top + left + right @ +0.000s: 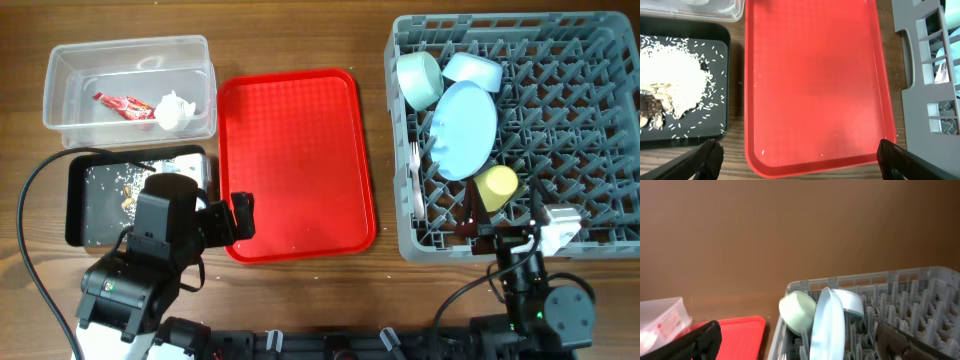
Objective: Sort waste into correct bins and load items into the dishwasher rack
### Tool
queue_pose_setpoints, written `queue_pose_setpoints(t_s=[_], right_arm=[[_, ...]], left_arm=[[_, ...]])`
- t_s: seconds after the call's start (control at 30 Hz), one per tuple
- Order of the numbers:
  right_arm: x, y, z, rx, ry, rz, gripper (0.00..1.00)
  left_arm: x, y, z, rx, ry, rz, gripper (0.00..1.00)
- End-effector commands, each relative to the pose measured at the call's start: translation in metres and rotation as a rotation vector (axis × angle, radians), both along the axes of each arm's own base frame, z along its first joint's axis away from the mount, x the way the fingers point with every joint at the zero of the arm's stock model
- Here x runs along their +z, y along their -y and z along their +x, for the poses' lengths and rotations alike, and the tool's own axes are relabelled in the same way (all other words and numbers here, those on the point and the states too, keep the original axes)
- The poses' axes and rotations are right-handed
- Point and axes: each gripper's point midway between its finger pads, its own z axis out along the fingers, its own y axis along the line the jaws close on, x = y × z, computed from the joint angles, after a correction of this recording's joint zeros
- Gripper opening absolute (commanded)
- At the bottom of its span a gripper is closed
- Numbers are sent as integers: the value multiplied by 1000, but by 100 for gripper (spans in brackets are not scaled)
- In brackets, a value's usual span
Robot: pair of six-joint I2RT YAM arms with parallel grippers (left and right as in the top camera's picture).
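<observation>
Both grippers stood spread wide and held nothing. The left gripper (pixel 230 218) hung over the near edge of the red tray (pixel 300 130), and the right gripper (pixel 797 335) sat high by the near edge of the dishwasher rack (pixel 590 120). Nothing showed on the red tray beyond a few stray grains, so the coming move looked to call for little more than a check or a retreat (my reading, not a thing seen).

From the left gripper the black tray (pixel 75 200) lay just to its left, bearing the food scraps (pixel 675 80), a heap of white rice with some brown bits. The clear tub (pixel 52 90) lay beyond that, holding the red wrapper (pixel 118 103) and the crumpled napkin (pixel 172 112).

The right arm was the nearer to the rack. There the mint bowl (pixel 420 80), blue bowl (pixel 472 70) and plate (pixel 465 130) stood on edge and the yellow cup (pixel 496 186) lay tilted. The white cutlery (pixel 416 175) ran lengthwise, away from the robot, along the left side.
</observation>
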Motion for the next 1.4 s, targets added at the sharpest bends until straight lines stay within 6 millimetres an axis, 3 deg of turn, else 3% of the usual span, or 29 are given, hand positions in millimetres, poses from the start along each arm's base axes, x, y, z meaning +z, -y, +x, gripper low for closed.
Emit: queue_pose_setpoints(t_s=[0.0,0.13,0.2,0.3,1.13,1.23,1.37], right_arm=[[-15,3,7,-21,62,-28,100],[-32,3,17,-37,120,-87,100],[-48,2,20,-35,101,-159,100],[-88,3,25,-23,-41,-165,100],[-88,0,25,-9,-44,-147,100],[-88,0,25,-8,-44,-146,100],[-89,0,25,-8,-45,-146,100]], left_arm=[[-3,-2,0,15,-5,5,100],[-3,-2,0,15,-5,5,100],[-4,-2,0,15,-5,6,100],[-4,-2,0,15,-5,6,100],[-4,-2,0,14,-5,10,100],[-9,-13,-11,29,-35,42,100],[2,-35,1,136,93,0,100]])
